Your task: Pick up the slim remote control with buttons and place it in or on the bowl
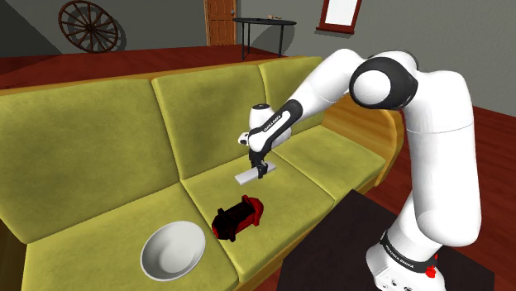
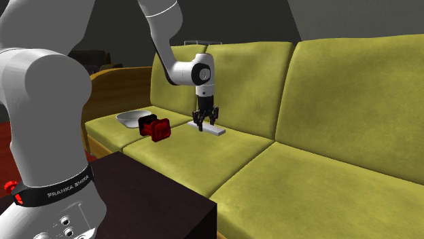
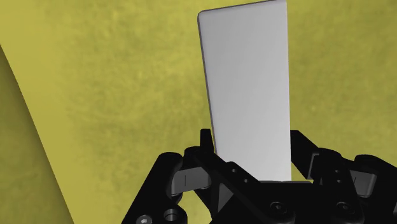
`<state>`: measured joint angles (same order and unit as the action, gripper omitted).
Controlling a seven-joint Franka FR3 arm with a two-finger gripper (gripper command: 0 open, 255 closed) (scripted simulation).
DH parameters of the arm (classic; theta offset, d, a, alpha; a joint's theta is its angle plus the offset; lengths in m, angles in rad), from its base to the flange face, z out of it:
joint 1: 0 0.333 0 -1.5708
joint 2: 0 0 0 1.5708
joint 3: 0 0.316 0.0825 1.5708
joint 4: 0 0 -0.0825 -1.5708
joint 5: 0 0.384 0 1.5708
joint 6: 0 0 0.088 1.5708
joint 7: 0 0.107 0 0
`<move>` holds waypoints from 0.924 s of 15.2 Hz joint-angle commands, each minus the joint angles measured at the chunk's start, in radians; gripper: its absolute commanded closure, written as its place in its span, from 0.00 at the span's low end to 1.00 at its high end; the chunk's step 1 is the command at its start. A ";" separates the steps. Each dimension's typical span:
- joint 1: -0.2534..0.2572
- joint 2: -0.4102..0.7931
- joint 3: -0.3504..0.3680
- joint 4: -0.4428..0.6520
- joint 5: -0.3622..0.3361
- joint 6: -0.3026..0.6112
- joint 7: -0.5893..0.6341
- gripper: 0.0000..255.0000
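Note:
The slim remote (image 1: 249, 175) is drawn plain white-grey, a flat bar on the middle seat cushion of the yellow-green sofa (image 1: 99, 140). My black gripper (image 1: 263, 171) points down and is shut on its near end. In the wrist view the fingers (image 3: 207, 145) clasp the remote (image 3: 247, 89) from both long sides around the gripper (image 3: 252, 151). From the second exterior view the remote (image 2: 213, 130) looks level at cushion height under the gripper (image 2: 206, 124); I cannot tell whether it is lifted. The white bowl (image 1: 149, 248) sits on the seat towards the shoulder view's lower left, also bowl (image 2: 132, 118).
A red and black object (image 1: 238, 217) (image 2: 156, 128) lies on the seat between the remote and the bowl. A dark low table (image 1: 347, 240) (image 2: 149, 197) stands in front of the sofa. The sofa's backrest (image 2: 326, 88) rises just behind the gripper.

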<state>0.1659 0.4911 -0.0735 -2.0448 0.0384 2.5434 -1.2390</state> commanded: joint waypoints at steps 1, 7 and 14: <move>0.002 -0.023 -0.002 -0.003 -0.002 -0.019 0.002 1.00; 0.005 -0.085 -0.006 -0.004 -0.009 -0.082 0.006 1.00; 0.009 -0.152 -0.010 0.006 -0.017 -0.158 0.010 1.00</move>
<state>0.1734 0.3476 -0.0836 -2.0395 0.0229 2.3951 -1.2303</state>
